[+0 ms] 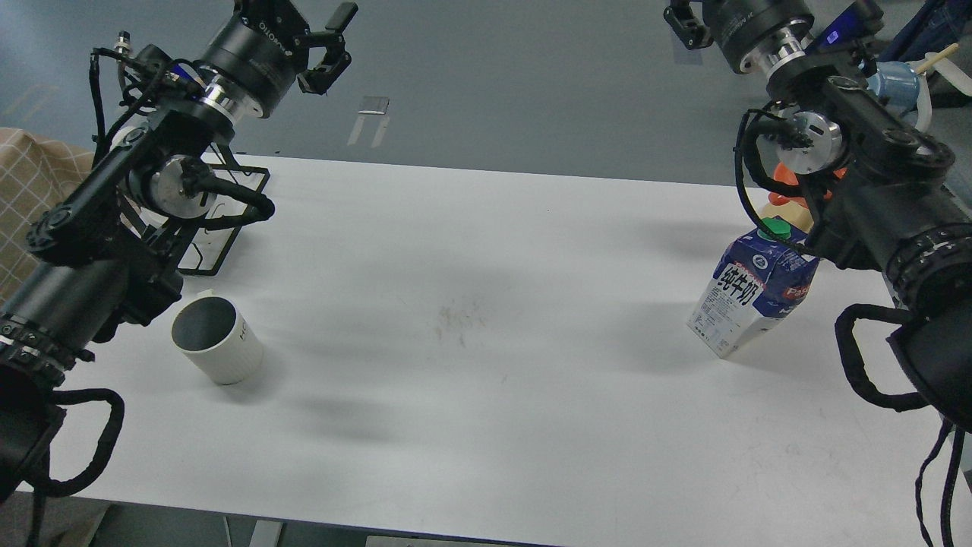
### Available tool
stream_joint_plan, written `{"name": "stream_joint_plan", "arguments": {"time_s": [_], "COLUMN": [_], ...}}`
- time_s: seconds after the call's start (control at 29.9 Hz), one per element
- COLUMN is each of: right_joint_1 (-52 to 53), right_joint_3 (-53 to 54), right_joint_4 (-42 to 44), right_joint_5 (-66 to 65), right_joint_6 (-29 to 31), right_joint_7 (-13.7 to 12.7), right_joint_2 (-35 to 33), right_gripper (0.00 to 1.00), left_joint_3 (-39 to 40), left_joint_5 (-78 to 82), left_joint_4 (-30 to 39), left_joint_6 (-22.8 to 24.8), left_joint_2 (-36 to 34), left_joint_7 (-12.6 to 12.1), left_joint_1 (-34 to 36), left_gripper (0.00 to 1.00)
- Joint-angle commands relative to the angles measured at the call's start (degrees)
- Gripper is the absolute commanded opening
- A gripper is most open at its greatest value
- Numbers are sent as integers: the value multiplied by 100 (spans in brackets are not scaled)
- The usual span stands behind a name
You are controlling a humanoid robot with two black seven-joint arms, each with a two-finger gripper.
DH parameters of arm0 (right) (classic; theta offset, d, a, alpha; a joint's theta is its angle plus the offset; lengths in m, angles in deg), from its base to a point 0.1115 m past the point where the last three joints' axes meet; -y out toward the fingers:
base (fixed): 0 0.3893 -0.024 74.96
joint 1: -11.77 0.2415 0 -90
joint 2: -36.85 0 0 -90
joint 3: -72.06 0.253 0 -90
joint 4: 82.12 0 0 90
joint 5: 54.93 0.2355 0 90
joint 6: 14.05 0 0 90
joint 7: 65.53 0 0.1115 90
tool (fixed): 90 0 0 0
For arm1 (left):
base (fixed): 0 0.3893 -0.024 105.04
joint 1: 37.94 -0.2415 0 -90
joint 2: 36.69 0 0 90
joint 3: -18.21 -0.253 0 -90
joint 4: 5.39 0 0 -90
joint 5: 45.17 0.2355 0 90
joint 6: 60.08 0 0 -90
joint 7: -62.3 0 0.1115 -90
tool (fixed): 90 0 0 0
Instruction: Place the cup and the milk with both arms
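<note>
A white cup (216, 339) stands upright on the left part of the white table (486, 380), its mouth open to me. A blue and white milk carton (755, 292) with a green cap stands on the right part, partly behind my right arm. My left gripper (332, 42) is raised high beyond the table's far edge, well above and behind the cup, open and empty. My right gripper (681, 17) is high at the top edge, far above the carton. It is mostly cut off, so its fingers cannot be told apart.
A black wire rack (228, 220) sits at the table's far left, behind my left arm. An orange object (786, 196) lies behind the carton. A checkered cloth (23, 197) is at the left edge. A light blue object (896, 80) is at the far right.
</note>
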Motion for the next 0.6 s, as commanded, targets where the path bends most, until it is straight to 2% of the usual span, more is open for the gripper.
{"name": "stream_joint_plan", "arguments": {"time_s": [0.0,0.57], "right_joint_1": [8,8], "right_joint_3": [0,0], "right_joint_4": [0,0], "right_joint_5": [0,9], "right_joint_6": [0,0], "right_joint_7": [0,0], "right_joint_2": [-9,0], "right_gripper": [100,100], "left_joint_3": [-18,-150], "left_joint_5": [7,226], "left_joint_4": [-4,5], "left_joint_6": [24,15], "left_joint_2": [-9,0], "left_joint_7": [-14,-67], "left_joint_1": [-14,-146], "left_gripper": [100,99]}}
